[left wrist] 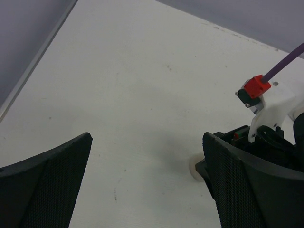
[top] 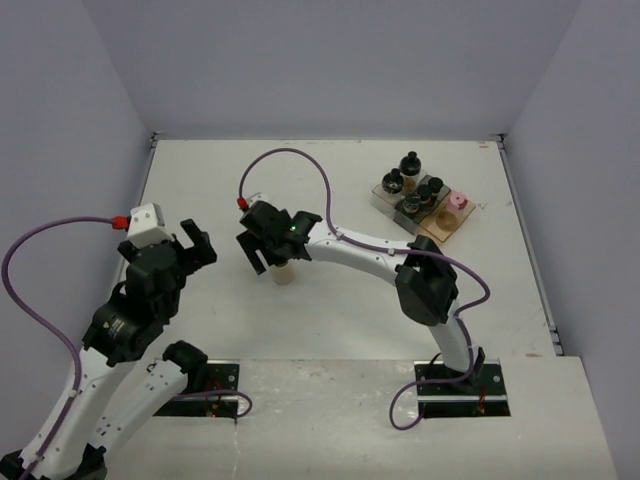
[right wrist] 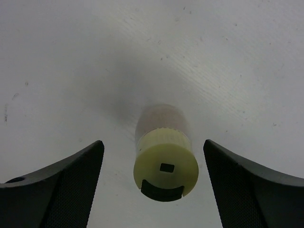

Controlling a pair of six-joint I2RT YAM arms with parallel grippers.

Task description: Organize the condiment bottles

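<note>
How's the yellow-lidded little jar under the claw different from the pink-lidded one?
The yellow-capped jar has a pale yellow lid, the pink-capped jar a pink one. The yellow-capped jar stands alone mid-table between the open fingers of the right gripper; the pink-capped jar sits far right beside the dark-capped jars. Both are small and upright.

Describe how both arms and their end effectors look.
The left arm and right arm share white links and bulky black joints. A purple cable loops along each, ending in a red connector at the wrist. The left end effector and right end effector are black, with broad fingers faced in a fine mesh-like texture.
</note>
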